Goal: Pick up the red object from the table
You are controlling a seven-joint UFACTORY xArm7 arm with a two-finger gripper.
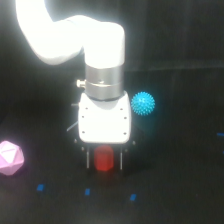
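Black matte table [175,200] carries small blue marks nearest the camera. Behind them, the red object [104,158] sits between the gripper [104,161] fingers, which flank it closely; whether they pinch it is unclear. Beside it lies a pink polyhedron [10,158]; farther back, a cyan spiky ball [143,103].

Red object [104,159] between gripper [104,162] fingers; spiky ball [143,103] right, polyhedron [10,157] left
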